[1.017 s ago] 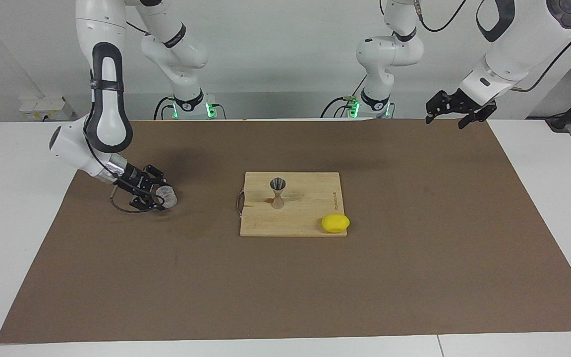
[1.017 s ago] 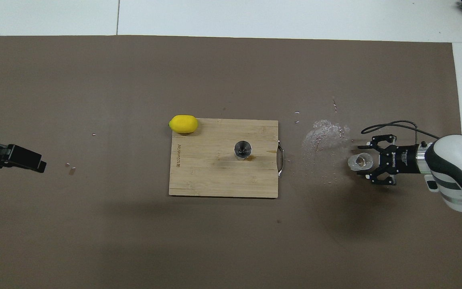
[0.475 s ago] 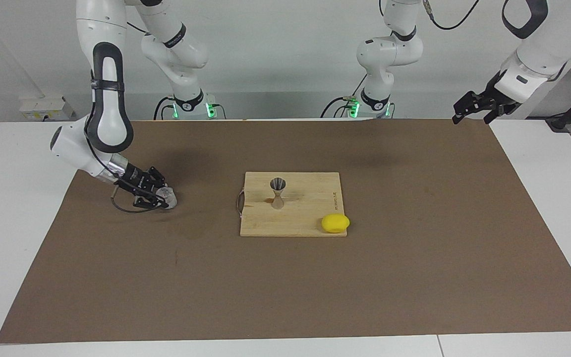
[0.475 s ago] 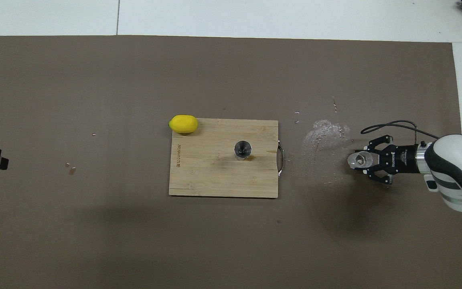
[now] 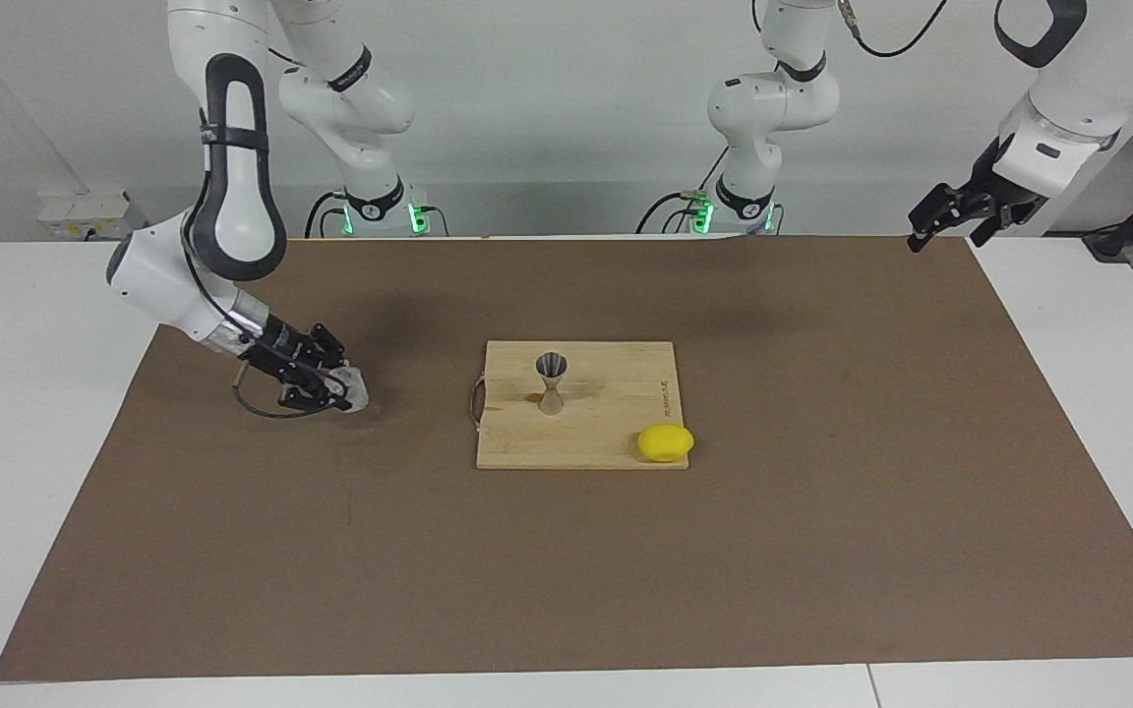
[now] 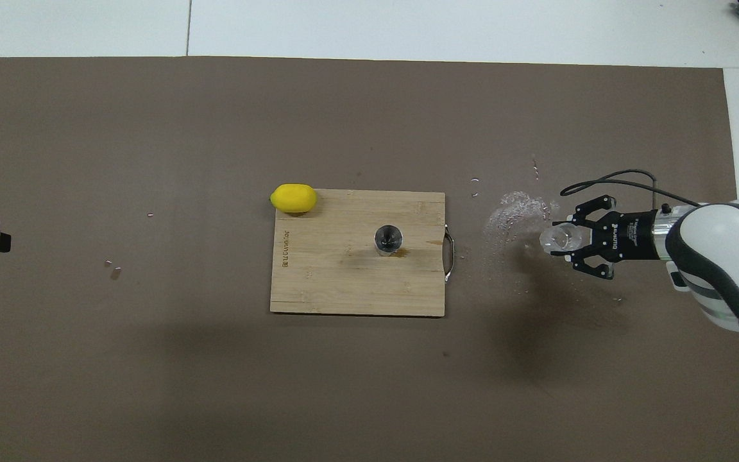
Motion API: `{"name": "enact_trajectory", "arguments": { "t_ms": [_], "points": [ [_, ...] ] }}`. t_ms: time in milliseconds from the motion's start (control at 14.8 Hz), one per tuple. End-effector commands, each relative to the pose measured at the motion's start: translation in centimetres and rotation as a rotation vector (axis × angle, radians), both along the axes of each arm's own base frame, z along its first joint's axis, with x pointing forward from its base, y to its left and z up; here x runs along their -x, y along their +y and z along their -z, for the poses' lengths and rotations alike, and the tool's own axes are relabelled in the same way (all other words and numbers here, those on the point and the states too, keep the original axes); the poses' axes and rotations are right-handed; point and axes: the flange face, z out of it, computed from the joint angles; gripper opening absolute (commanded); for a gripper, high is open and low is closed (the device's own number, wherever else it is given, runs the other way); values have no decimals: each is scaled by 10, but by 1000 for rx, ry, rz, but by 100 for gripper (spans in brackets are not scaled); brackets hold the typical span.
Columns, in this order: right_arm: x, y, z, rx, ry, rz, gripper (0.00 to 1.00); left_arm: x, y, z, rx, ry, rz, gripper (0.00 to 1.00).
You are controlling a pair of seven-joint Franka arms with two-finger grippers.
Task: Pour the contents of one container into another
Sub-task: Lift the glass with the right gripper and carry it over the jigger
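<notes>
The left gripper [image 5: 950,221] waits up in the air, over the middle of the short edge at the left arm's end. It is open.

The right gripper [image 5: 333,389] is down low near the short edge at the right arm's end. It is squeezed tight around the glass tumbler [image 5: 352,389]. The glass is tipped a little. I cannot tell if it touches the mat.

The job now looks like carrying the glass to the jigger [image 5: 552,382]. The jigger stands up straight on the wooden board [image 5: 616,403] in the middle of the table. It is thin in the middle, so a bump could knock it over. Lift the glass first and hold it level. Go slowly across, and come in above the jigger's top, not at its side. Its mouth is small, so put the rim of the glass right over it and tip slowly.

A lemon [image 5: 666,442] sits at the board's corner farther from the robots, out of the way.

A brown mat [image 5: 822,551] covers most of the white table [image 5: 35,413]. Shiny splashes [image 6: 516,212] lie on the mat between the glass and the board, so something may have spilled there. A plain white wall [image 5: 566,118] stands along the robots' edge.
</notes>
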Motion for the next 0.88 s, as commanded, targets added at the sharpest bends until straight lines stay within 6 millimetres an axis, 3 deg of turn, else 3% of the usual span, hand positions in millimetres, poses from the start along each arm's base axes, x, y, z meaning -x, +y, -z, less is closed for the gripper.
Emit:
{"name": "enact_trajectory", "arguments": {
  "t_ms": [0,407,678,814],
  "points": [
    [-15,30,-35,50,28,2,0,1,-2,2,-24,-11,-21,100],
    [-37,118,-84,179,51,19,0,-7,-7,2,-27,-71,-37,100],
    [-42,194,-103,289,52,37,0,-16,-19,6,-21,-82,-28,100],
    [-41,222,-111,325,35,35,0,-19,-22,7,-19,-89,-56,100]
  ]
}}
